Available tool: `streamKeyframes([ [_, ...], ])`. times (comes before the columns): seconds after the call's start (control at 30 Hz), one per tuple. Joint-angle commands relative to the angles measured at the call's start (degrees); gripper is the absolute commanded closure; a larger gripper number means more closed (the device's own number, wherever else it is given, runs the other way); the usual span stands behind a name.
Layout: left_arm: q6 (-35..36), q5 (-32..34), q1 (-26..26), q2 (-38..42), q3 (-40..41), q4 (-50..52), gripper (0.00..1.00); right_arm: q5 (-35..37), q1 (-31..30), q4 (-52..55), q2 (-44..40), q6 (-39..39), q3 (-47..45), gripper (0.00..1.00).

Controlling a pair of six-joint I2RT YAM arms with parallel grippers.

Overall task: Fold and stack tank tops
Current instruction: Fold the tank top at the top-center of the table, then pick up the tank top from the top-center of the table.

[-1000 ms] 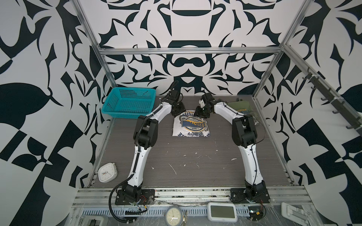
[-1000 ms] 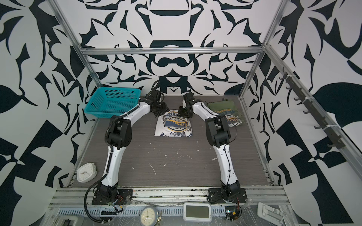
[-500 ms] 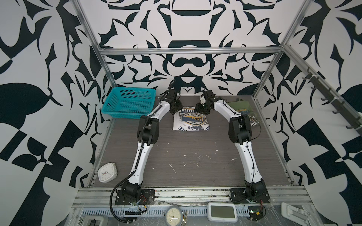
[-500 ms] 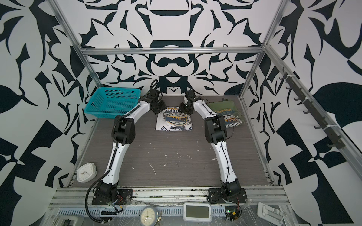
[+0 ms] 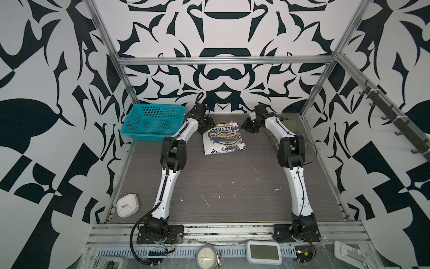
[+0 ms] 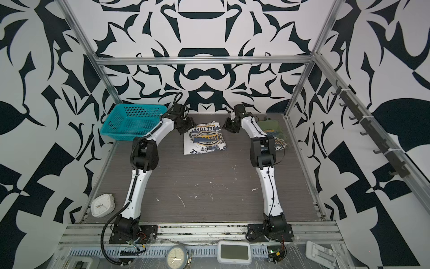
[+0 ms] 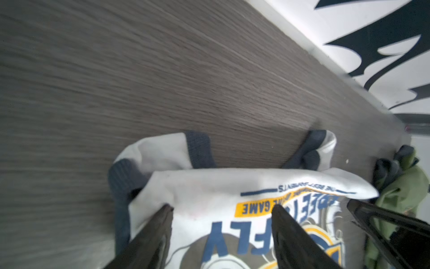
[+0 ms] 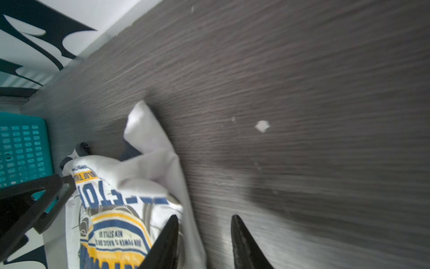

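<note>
The white tank top (image 5: 223,139) lies folded, graphic up, on the worktop (image 5: 232,186) near the middle of its far edge, with navy-trimmed straps poking out on the far side. The olive tank top (image 6: 270,127) sits at the far right corner, partly hidden by the right arm, and a teal basket (image 5: 149,135) stands at the far left corner. The left pincer (image 7: 222,207) hangs over the white top's left far part with its jaws wide apart and gripping nothing, while the right pincer (image 8: 204,216) is at the shirt's right edge, jaws moderately parted and empty.
</note>
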State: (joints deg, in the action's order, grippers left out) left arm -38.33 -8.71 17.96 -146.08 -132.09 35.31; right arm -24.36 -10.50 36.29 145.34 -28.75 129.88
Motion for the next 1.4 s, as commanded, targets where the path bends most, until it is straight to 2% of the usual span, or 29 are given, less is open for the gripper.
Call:
streamKeyframes([
  [0.0, 0.8, -1.5, -0.4, 6.6, 0.4, 5.0, 0.21, -1.4, -1.2, -0.2, -8.7, 0.6, -3.3, 0.48],
  [0.1, 0.4, -0.8, -0.4, 12.2, 6.6, 4.9, 0.16, -1.0, -1.2, -1.4, -12.7, 1.7, -10.0, 0.39],
  [0.13, 0.4, -0.3, -0.5, 14.1, 9.5, 4.5, 0.11, -1.1, -1.3, -2.0, -13.7, 2.1, -12.3, 0.36],
  [0.3, -0.6, 1.8, -0.4, 21.2, 24.3, 1.7, 0.04, -1.1, -2.4, -3.8, -15.9, 4.5, -19.6, 0.26],
  [0.33, -0.7, 2.0, -0.4, 21.7, 26.4, 1.2, 0.03, -0.9, -2.7, -4.2, -15.8, 4.7, -20.6, 0.20],
  [0.4, -0.7, 1.0, -0.5, 21.8, 29.4, -0.5, 0.03, -1.0, -3.0, -4.7, -15.3, 4.6, -21.5, 0.14],
  [0.6, -2.6, -2.8, -0.4, 20.0, 33.5, -5.8, 0.04, -1.3, -4.6, -4.4, -12.2, 4.6, -20.6, 0.15],
  [0.7, -3.2, -4.2, -0.5, 18.2, 33.4, -6.6, 0.10, -1.4, -5.6, -4.3, -11.0, 4.5, -20.5, 0.18],
  [0.87, -4.3, -6.7, -0.2, 16.0, 33.0, -8.0, 0.24, -1.6, -7.1, -3.7, -8.3, 2.6, -19.6, 0.27],
  [0.97, -5.1, -7.9, 0.4, 14.9, 33.0, -9.7, 0.39, -2.1, -7.2, -3.4, -7.0, 1.9, -19.1, 0.28],
  [1.07, -5.6, -8.9, 1.4, 13.5, 31.8, -9.9, 0.51, -2.1, -7.3, -3.5, -7.2, 1.7, -19.3, 0.38],
  [1.17, -6.4, -9.7, 2.4, 12.7, 31.0, -10.4, 0.63, -2.0, -7.4, -2.8, -7.7, 1.9, -18.7, 0.55],
  [1.2, -6.7, -9.9, 2.8, 12.6, 30.8, -10.7, 0.68, -1.2, -7.2, -1.7, -7.9, 2.4, -18.3, 0.63],
  [1.27, -7.6, -10.4, 3.9, 12.7, 30.5, -11.7, 0.77, 0.9, -6.8, 0.5, -9.0, 3.9, -17.8, 0.86],
  [1.3, -7.9, -10.6, 4.4, 12.8, 30.3, -11.9, 0.80, 1.5, -6.3, 0.7, -9.8, 4.3, -18.2, 0.94],
  [1.33, -8.2, -10.6, 5.1, 13.0, 30.0, -12.3, 0.84, 1.8, -5.5, 0.7, -10.9, 4.4, -19.0, 1.00],
  [1.37, -8.8, -10.5, 5.9, 13.2, 30.0, -13.1, 0.87, 1.8, -4.7, 0.6, -12.0, 4.6, -19.8, 1.00],
])
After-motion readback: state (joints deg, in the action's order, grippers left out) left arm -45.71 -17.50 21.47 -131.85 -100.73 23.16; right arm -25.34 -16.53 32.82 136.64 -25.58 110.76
